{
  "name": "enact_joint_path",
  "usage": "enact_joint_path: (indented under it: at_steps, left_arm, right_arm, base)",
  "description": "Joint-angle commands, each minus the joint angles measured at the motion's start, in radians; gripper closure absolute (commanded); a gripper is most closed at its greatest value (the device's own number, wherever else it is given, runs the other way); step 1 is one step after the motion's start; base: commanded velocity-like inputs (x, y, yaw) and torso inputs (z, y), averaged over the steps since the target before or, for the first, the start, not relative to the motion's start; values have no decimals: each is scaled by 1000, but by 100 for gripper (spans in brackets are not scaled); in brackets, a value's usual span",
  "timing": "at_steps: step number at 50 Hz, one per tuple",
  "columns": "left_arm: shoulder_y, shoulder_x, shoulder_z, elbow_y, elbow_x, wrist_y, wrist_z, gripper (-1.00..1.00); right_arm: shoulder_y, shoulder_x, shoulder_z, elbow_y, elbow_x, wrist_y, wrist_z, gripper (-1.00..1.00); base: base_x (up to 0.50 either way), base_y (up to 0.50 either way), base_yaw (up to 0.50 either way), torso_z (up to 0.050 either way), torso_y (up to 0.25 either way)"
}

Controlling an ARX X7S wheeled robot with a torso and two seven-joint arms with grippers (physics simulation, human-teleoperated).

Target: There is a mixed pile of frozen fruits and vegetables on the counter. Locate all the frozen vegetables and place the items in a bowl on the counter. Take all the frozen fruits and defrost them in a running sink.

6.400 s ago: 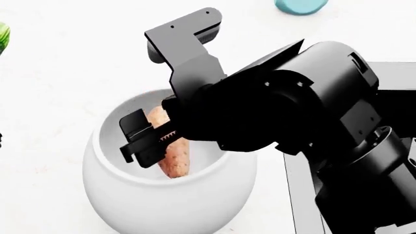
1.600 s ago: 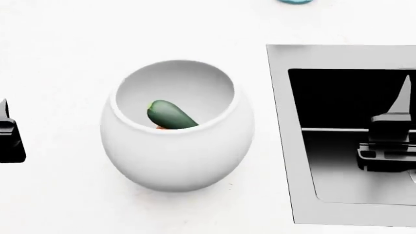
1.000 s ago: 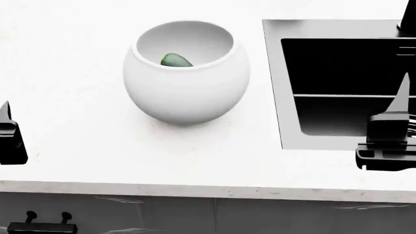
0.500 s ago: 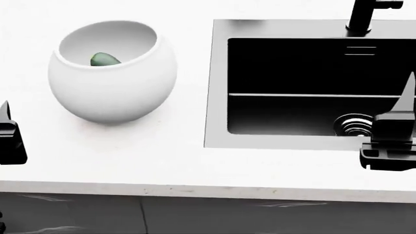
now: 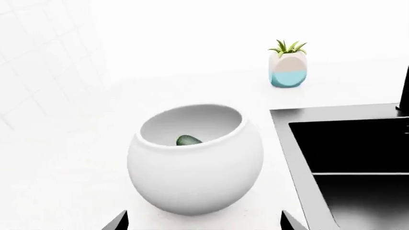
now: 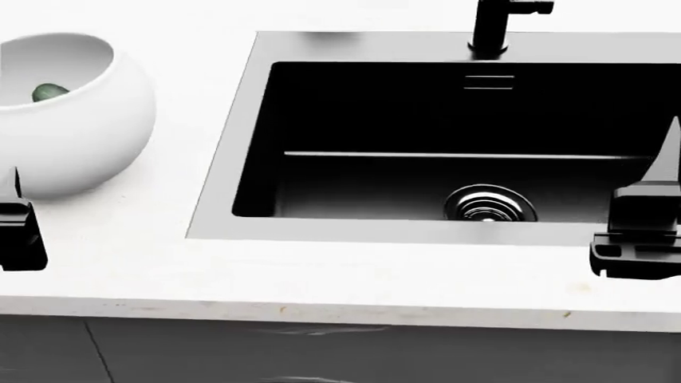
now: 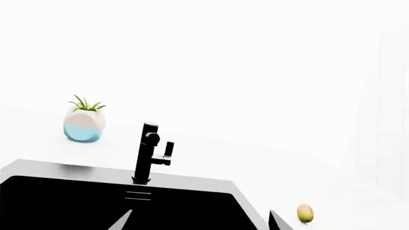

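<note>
White bench [image 6: 127,271]: faintly speckled flat top with a thick front edge, carrying bowl and basin.
Bowl [image 6: 75,136]: deep round plain white bowl with globe-like sides, at 10 o'clock in the head view, just beside the basin's grey rim, not touching it.
Zucchini [image 5: 187,140]: dark green rounded end showing inside the bowl, low against the near wall; the rest is hidden.
Sink [image 6: 468,144]: large rectangular black basin with a grey metal rim, filling the centre and 2 o'clock; round chrome drain [image 6: 490,203] on its floor.
Faucet [image 7: 151,153]: black upright tap at 12 o'clock behind the basin; whether water runs cannot be told.
Mango [image 7: 305,213]: small egg-shaped yellow-green fruit with an orange blush, lying on the bench beyond the basin's far corner, well apart from the bowl.
Planter [image 5: 288,67]: small white and light-blue pot with green spiky leaves, at the back.
Left gripper [image 6: 19,231]: at 9 o'clock, jaws spread wide, holding nothing.
Right gripper [image 6: 643,231]: at 3 o'clock over the basin's near corner, jaws spread wide, holding nothing.
</note>
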Motion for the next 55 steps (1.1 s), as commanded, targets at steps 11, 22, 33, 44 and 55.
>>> enact_joint_path:
  at_steps: [11, 22, 33, 44, 55]
  left_arm:
    - [-2, -4, 5, 0, -3, -4, 6, -100]
    - [-1, -7, 6, 6, -10, -2, 6, -100]
    - [-2, -7, 5, 3, -12, 2, 6, -100]
    - [1, -4, 4, -1, -11, 12, 5, -100]
    - [3, -3, 11, 1, -12, 14, 8, -100]
  right_arm:
    - [-21, 7, 2, 2, -7, -49, 6, -100]
    - [-17, 0, -7, 4, -8, -42, 11, -100]
    - [-5, -5, -13, 0, -1, -37, 8, -100]
    - [-11, -2, -1, 0, 1, -42, 6, -100]
    - [-11, 2, 7, -5, 7, -40, 11, -100]
  base:
    - [0, -500, 0, 0, 0]
    - [0, -500, 0, 0, 0]
    - [0, -500, 0, 0, 0]
    - [0, -500, 0, 0, 0]
    - [0, -500, 0, 0, 0]
